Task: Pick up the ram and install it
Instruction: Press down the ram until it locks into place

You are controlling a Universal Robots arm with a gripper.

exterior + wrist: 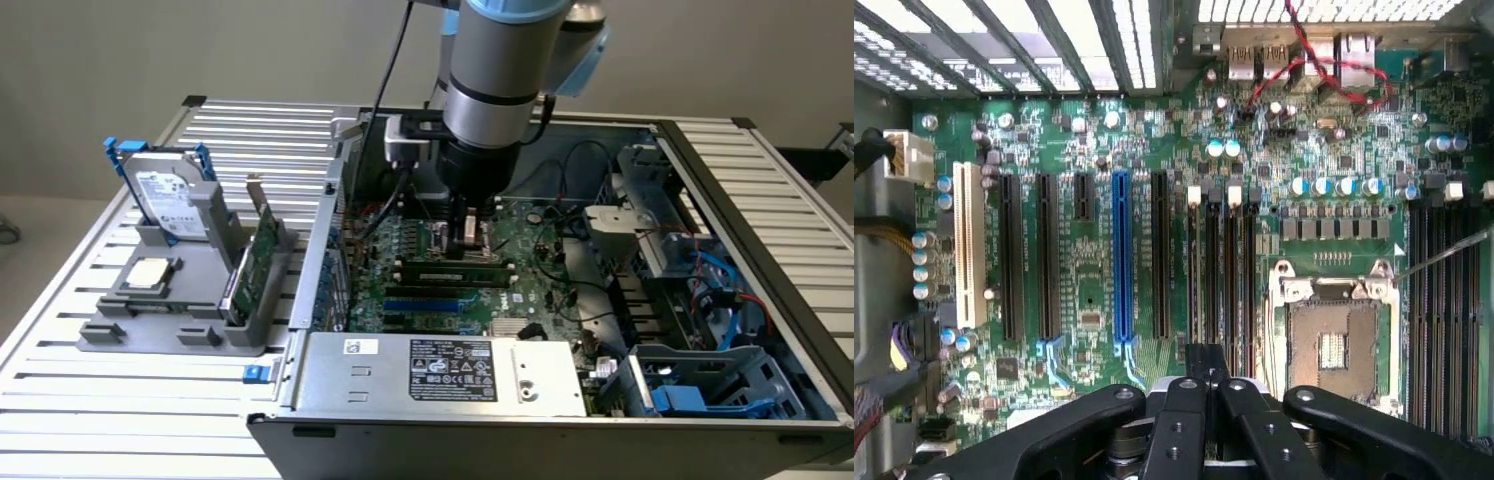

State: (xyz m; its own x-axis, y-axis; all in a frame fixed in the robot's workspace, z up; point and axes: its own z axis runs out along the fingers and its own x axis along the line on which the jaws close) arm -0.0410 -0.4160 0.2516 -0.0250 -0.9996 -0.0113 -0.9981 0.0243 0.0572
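The arm reaches down into the open computer case [747, 190], its gripper [470, 228] poised directly above the green motherboard [454, 265]. In the wrist view the gripper [1206, 375] appears with its fingers [1184, 420] drawn close together, holding nothing, over the motherboard [1094, 150]. The gripper stands above the group of black memory slots [1219, 270], which lie just beside the CPU socket [1332, 345] and on the far side of it from a second bank of slots [1444, 300]. A blue expansion slot [1121, 255] and a white slot [969, 245] lie farther from the socket. Outside the case, a grey fixture [174, 320] on the slatted table [80, 390] holds a hard drive [167, 200], a processor [147, 275] and a green expansion card [258, 265]. The power supply [454, 370] sits at the near edge of the case.
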